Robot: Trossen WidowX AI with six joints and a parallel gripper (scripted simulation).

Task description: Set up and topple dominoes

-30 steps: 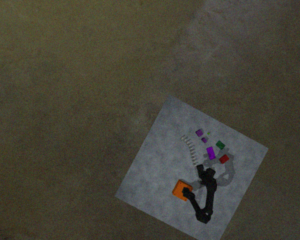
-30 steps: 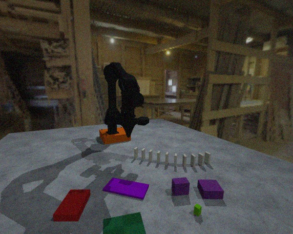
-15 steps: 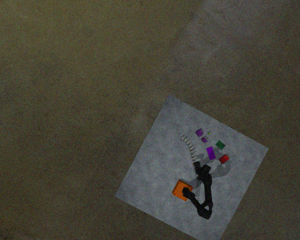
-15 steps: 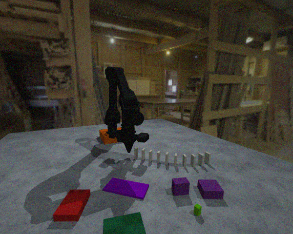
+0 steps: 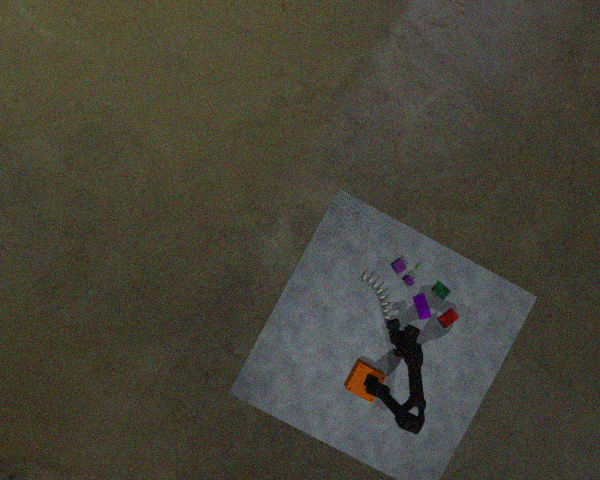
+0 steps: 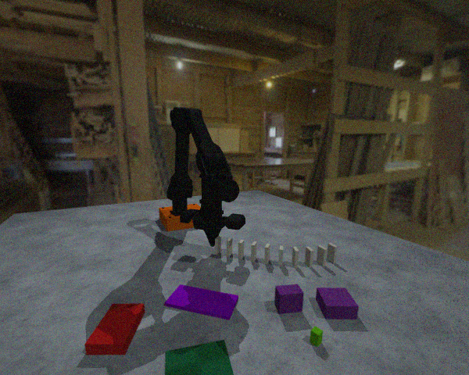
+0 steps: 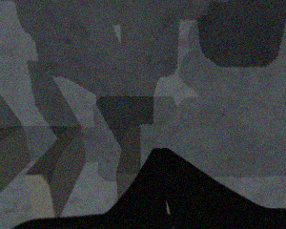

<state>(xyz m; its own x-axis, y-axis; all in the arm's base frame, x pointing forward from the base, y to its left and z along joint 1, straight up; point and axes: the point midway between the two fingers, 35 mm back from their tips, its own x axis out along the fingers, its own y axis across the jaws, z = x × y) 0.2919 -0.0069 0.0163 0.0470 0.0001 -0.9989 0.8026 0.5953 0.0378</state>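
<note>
A curved row of cream dominoes [image 5: 377, 287] [image 6: 266, 252] stands upright at fairly even spacing. My gripper [image 6: 213, 242] [image 7: 159, 155] is shut with nothing between its fingers. Its tips are low, right by the row's end nearest the robot base. The end domino [image 6: 218, 244] appears upright just beside the tips and is partly covered by them in the exterior view. In the wrist view a lit domino top [image 7: 39, 196] shows at lower left, and a dim domino side [image 7: 130, 148] is partly hidden behind the black fingers. Whether the tips touch it cannot be told.
A purple slab [image 5: 421, 306] [image 6: 202, 301], a red block [image 5: 447, 318] [image 6: 116, 329], a green block [image 5: 440, 289] [image 6: 198, 358], two purple blocks [image 6: 288, 298] [image 6: 336, 302] and a small lime block [image 6: 316, 336] lie off the row's outer side. The orange base [image 5: 361, 379] [image 6: 170, 219] is behind the gripper.
</note>
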